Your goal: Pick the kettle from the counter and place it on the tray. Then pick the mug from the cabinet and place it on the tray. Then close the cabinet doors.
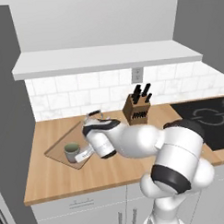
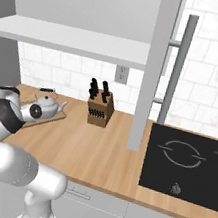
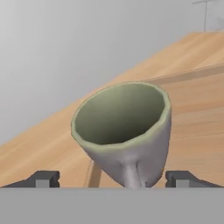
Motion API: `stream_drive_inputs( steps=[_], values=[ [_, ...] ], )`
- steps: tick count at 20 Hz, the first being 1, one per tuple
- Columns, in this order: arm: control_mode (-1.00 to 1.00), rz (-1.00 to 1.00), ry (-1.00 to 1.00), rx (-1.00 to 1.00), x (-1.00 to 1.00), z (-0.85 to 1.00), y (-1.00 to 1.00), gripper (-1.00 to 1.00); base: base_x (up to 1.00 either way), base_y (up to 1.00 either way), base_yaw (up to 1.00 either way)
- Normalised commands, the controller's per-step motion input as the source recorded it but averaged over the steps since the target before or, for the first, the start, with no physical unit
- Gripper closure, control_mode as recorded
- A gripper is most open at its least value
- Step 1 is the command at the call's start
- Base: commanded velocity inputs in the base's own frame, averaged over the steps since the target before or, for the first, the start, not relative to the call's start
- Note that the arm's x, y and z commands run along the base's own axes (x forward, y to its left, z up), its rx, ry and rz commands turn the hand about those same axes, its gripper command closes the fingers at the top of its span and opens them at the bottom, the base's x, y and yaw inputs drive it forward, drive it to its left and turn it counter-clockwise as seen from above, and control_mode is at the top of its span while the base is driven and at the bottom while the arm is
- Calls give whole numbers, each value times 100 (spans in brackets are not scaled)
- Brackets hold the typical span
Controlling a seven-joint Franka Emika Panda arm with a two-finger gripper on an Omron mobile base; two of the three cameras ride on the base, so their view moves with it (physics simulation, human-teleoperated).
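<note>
The grey mug (image 1: pixel 71 151) with its olive-green inside stands upright on the near part of the wooden tray (image 1: pixel 58 151), at the left of the counter (image 1: pixel 112 171). My gripper (image 1: pixel 81 156) sits just right of the mug. In the hand view the mug (image 3: pixel 124 127) is close up, its handle pointing at me, and my gripper (image 3: pixel 113 179) is open, its fingertips (image 3: pixel 43 178) standing wide on either side without touching it. The silver kettle (image 2: pixel 46 102) stands at the far end of the tray (image 2: pixel 54 116); from the left it (image 1: pixel 92 118) is partly hidden by my arm.
The cabinet's white shelf floor (image 1: pixel 107 58) hangs over the counter, with an open door (image 2: pixel 157 63) and its bar handle (image 2: pixel 179 62) jutting out. A knife block (image 1: pixel 137 108) stands by the wall. A black cooktop (image 1: pixel 209 121) lies at the right.
</note>
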Motion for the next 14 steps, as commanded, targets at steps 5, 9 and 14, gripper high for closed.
stream_drive_inputs(
  steps=[5,9,14],
  values=[
    [-100,3,-6,0,-28,7,-2,-100,0,0,0],
    [-100,0,-9,0,-28,84,-29,-100,0,0,0],
    [-100,-5,23,0,-29,100,-35,-100,0,0,0]
  ],
)
